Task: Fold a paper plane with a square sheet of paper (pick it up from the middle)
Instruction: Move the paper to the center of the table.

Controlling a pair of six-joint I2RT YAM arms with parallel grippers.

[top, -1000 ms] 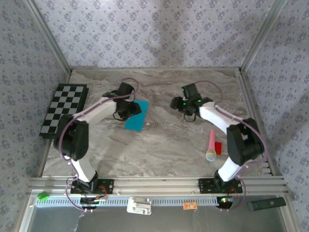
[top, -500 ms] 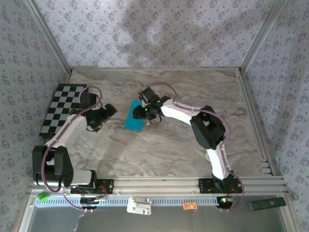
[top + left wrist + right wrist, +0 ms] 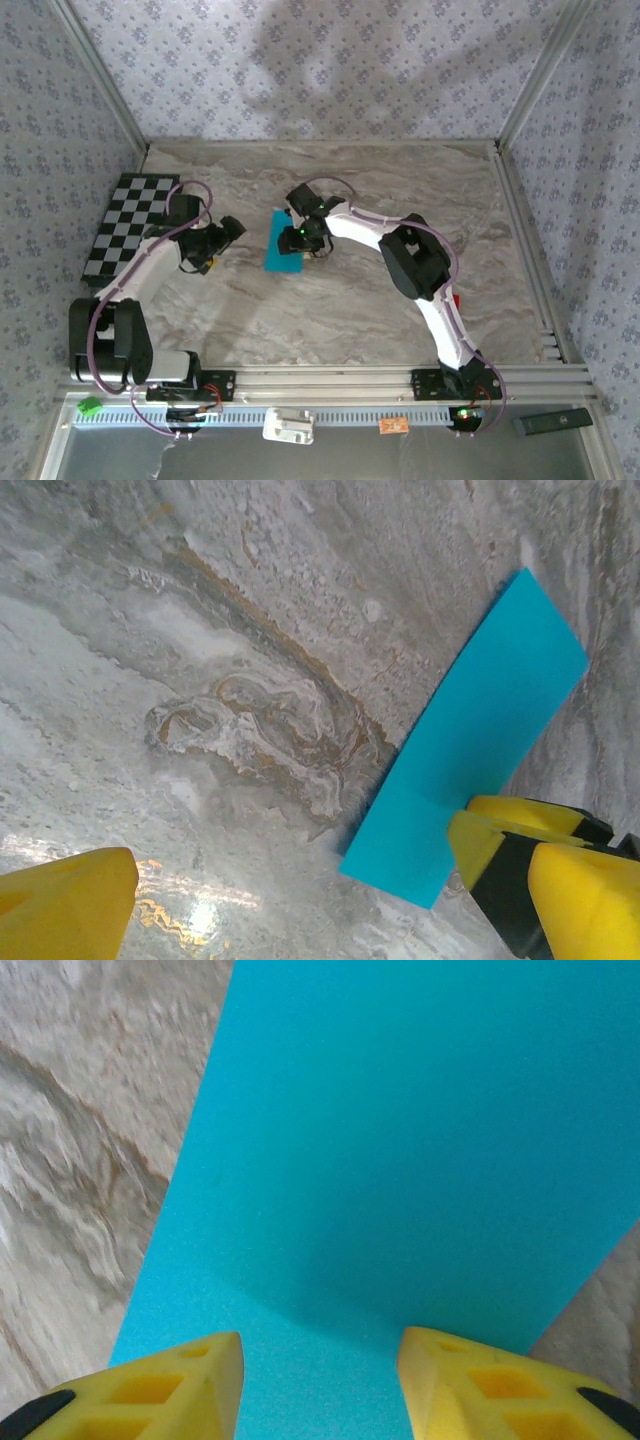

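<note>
Square sheet of paper [image 3: 279, 252], folded to a narrow blue strip, lies flat on the surface [image 3: 340, 300], a little toward 9 o'clock from the middle. At its 9 o'clock side, near but apart, the left jaws are wide open and hold nothing. The right jaws are half open over the strip's 3 o'clock edge, gripping nothing I can see. A checkered board [image 3: 130, 225] lies far off at 9 o'clock.

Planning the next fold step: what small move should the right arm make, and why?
Probably lower the right end effector onto the square sheet of paper: its fingers hover apart above it, and the open left end effector sits left of it.
</note>
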